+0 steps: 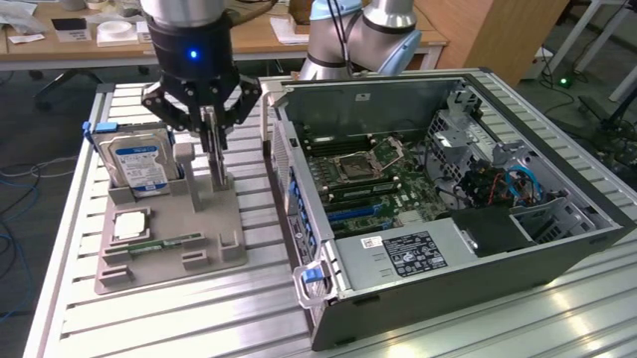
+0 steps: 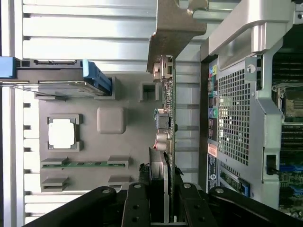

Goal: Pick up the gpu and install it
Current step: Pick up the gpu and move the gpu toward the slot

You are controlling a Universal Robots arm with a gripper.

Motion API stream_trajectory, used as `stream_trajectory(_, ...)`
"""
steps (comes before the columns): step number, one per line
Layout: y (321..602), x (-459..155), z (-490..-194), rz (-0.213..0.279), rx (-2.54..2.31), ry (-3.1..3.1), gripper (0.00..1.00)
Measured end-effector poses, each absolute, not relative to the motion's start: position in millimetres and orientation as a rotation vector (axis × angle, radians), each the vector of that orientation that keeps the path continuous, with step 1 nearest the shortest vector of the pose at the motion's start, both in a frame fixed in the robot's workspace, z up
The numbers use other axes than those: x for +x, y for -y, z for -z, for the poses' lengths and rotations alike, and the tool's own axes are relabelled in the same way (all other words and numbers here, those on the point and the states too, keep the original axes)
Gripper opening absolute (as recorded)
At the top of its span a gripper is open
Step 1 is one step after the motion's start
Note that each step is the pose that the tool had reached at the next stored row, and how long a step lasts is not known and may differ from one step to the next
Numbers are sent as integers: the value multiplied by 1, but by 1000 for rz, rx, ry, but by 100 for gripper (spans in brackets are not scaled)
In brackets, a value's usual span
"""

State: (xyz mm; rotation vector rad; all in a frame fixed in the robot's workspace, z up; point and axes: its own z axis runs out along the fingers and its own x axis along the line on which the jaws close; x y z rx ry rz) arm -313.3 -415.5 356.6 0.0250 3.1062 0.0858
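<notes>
The gpu (image 1: 215, 160) stands on edge in its slot on the grey holder tray (image 1: 214, 246), to the exterior view's left of the open computer case (image 1: 448, 224). In the wrist view the gpu (image 2: 169, 127) shows edge-on as a thin green card with connectors, and its silver bracket (image 2: 173, 26) is at the far end. My gripper (image 1: 212, 138) hangs straight above the tray with its black fingers (image 2: 140, 191) closed on either side of the card's upper edge (image 2: 163, 182). The card's lower edge still meets the holder post.
A hard drive (image 1: 139, 160) with a blue-white label stands in the tray beside the gpu. A processor chip (image 1: 131, 224) and a memory stick (image 1: 164, 242) lie in front. The case's motherboard (image 1: 363, 179) is exposed, and its perforated rear panel (image 2: 236, 118) is close to the card.
</notes>
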Motion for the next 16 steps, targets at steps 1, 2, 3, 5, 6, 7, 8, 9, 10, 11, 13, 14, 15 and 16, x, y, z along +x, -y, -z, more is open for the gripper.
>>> stream_trajectory(1, 415, -313, -361, -86, 25, -3106, 27)
stream_trajectory(2, 415, -313, -366, -86, 25, -3106, 27)
stream_trajectory(3, 415, -313, -370, -86, 25, -3106, 27)
stream_trajectory(5, 415, -313, -380, -86, 25, -3106, 27)
stream_trajectory(6, 415, -313, -384, -86, 25, -3106, 27)
stream_trajectory(7, 415, -313, -389, -86, 25, -3106, 27)
stream_trajectory(8, 415, -313, -393, -86, 25, -3106, 27)
stream_trajectory(9, 415, -313, -397, -86, 25, -3106, 27)
stream_trajectory(10, 415, -313, -402, -86, 25, -3106, 27)
stream_trajectory(11, 415, -313, -406, -86, 25, -3106, 27)
stream_trajectory(13, 416, -313, -408, -86, 25, -3105, 27)
stream_trajectory(14, 416, -313, -407, -86, 24, -3102, 27)
stream_trajectory(15, 415, -313, -407, -86, 24, -3101, 27)
stream_trajectory(16, 415, -312, -407, -86, 25, -3099, 27)
